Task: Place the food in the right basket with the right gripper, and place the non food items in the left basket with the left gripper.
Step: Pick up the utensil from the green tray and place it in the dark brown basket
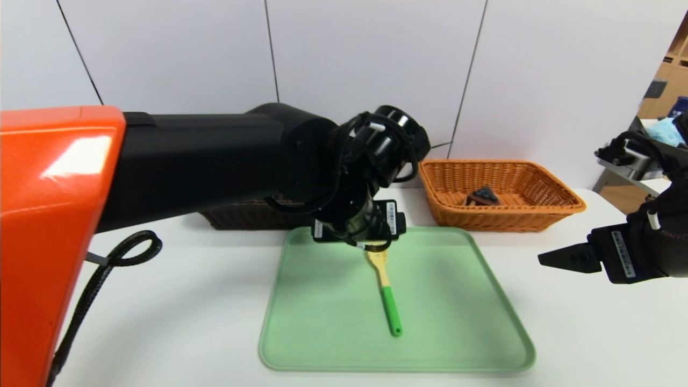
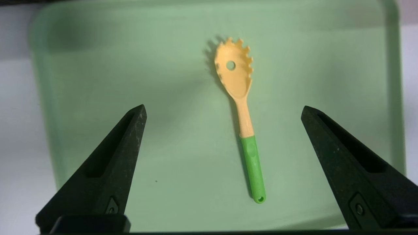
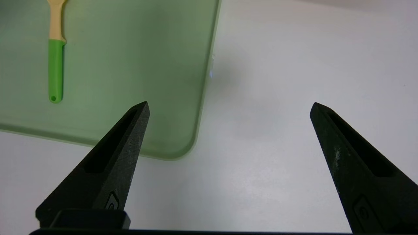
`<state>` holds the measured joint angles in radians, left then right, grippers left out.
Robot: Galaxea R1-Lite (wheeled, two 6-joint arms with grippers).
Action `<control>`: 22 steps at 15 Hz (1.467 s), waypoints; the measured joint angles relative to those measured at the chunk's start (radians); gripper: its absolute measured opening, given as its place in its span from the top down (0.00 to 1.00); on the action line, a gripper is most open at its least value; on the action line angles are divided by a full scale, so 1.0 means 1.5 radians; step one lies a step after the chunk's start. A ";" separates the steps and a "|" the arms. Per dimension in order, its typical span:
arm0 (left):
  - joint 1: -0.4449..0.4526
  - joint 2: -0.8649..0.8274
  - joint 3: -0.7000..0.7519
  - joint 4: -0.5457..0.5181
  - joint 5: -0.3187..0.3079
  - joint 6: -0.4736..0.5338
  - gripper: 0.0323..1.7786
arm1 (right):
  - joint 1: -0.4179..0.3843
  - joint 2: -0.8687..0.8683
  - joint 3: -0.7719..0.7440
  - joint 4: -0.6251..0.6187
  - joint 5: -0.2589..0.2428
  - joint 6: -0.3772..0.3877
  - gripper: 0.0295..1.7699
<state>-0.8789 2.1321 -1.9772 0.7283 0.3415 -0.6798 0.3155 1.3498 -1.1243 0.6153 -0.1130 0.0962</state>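
A yellow slotted spatula (image 1: 386, 290) (image 2: 245, 120) (image 3: 56, 65) with a green handle lies alone on the pale green tray (image 1: 322, 333) (image 2: 98, 81). My left gripper (image 1: 371, 244) (image 2: 223, 107) hangs above the tray's far part, over the spatula's head, open and empty. The food, a chocolate-topped cake slice (image 1: 482, 196), rests inside the orange-tan right basket (image 1: 537, 207). The dark left basket (image 1: 242, 215) is mostly hidden behind my left arm. My right gripper (image 1: 559, 259) (image 3: 229, 103) hovers open over bare table to the right of the tray, holding nothing.
The white table (image 1: 564, 333) stretches around the tray, whose near right corner (image 3: 183, 147) lies under the right gripper's view. A white panelled wall (image 1: 349, 54) stands behind the baskets. Shelving and clutter (image 1: 661, 123) sit at the far right.
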 joint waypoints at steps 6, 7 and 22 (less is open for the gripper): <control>-0.015 0.059 -0.001 0.017 0.001 -0.010 0.05 | 0.005 -0.006 0.027 -0.027 0.004 0.001 0.04; -0.016 0.066 -0.001 0.017 0.001 -0.009 0.05 | 0.005 -0.007 0.037 -0.044 0.004 0.001 0.04; -0.027 0.097 -0.001 0.043 0.005 -0.009 0.05 | 0.005 -0.013 0.049 -0.063 0.005 -0.002 0.04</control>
<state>-0.9194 2.2783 -1.9787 0.7932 0.3491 -0.6926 0.3232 1.3302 -1.0506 0.5209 -0.1057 0.0936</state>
